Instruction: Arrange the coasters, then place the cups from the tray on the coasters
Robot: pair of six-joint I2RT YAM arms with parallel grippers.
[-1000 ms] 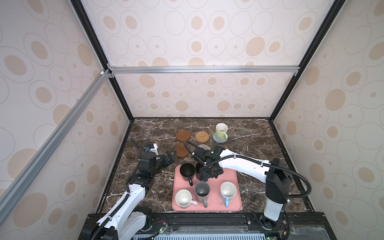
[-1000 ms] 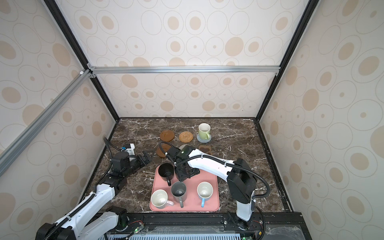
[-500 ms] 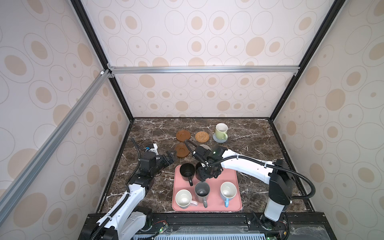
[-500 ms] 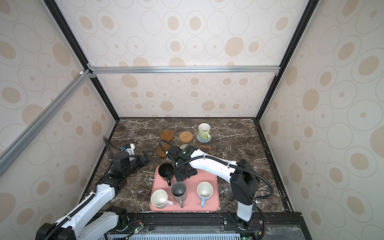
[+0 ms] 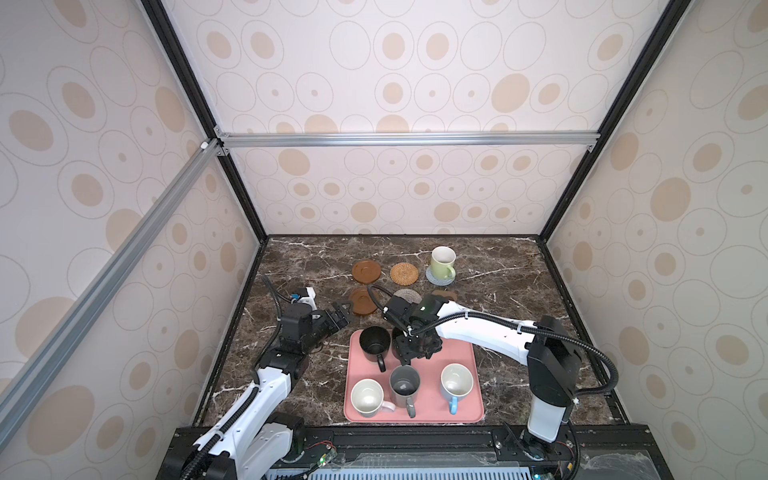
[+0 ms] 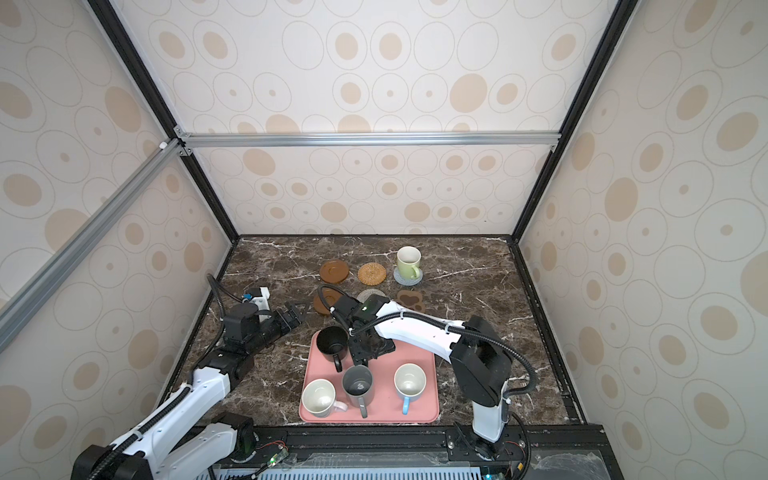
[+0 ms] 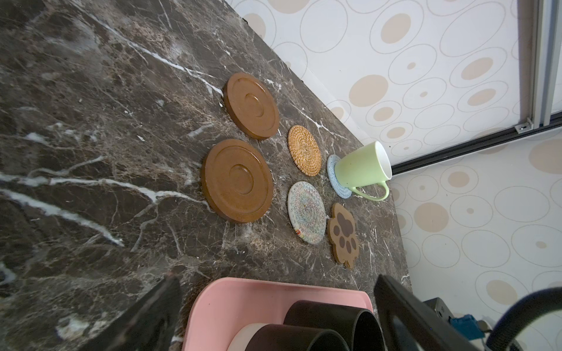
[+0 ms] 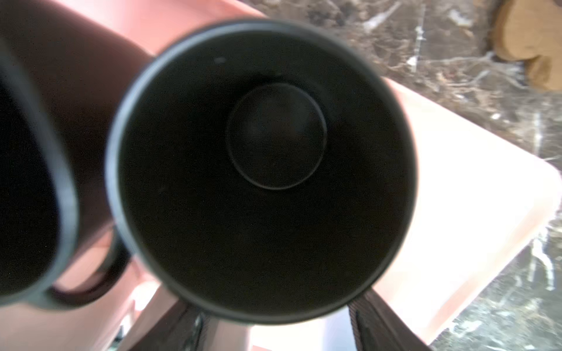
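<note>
Over the far middle of the tray (image 5: 428, 405), the right gripper (image 5: 415, 351) points straight down onto a black mug (image 8: 264, 170). In the right wrist view its two fingers (image 8: 182, 328) stand apart, and the mug's rim hides their tips. Whether they press on the mug I cannot tell. That view is blurred and looks right down into the mug. In both top views the gripper covers this mug almost wholly.

Close on its left stands the second black mug (image 5: 374, 341), handle toward the near side. Just near of the gripper is the grey mug (image 5: 404, 384), with the white mug (image 5: 366, 398) to its left and the blue-handled mug (image 5: 456, 380) to its right. All three stand on the tray's near half.

Left of the tray, the left gripper (image 5: 341, 313) hangs over the table (image 5: 519, 291), jaws wide apart and empty, just beside the near brown disc (image 5: 362, 301).

Beyond the tray the coasters lie in two rows. The far row holds the far brown disc (image 5: 366, 271), the rattan coaster (image 5: 404, 274) and the blue-grey coaster (image 5: 439, 281), which carries the green mug (image 5: 442, 262). The near row holds the near brown disc, the whitish coaster (image 7: 306, 212) and the paw coaster (image 7: 343, 235). In the top views the right arm and its cable overlap those last two. The left wrist view shows all six clear, five of them bare.
</note>
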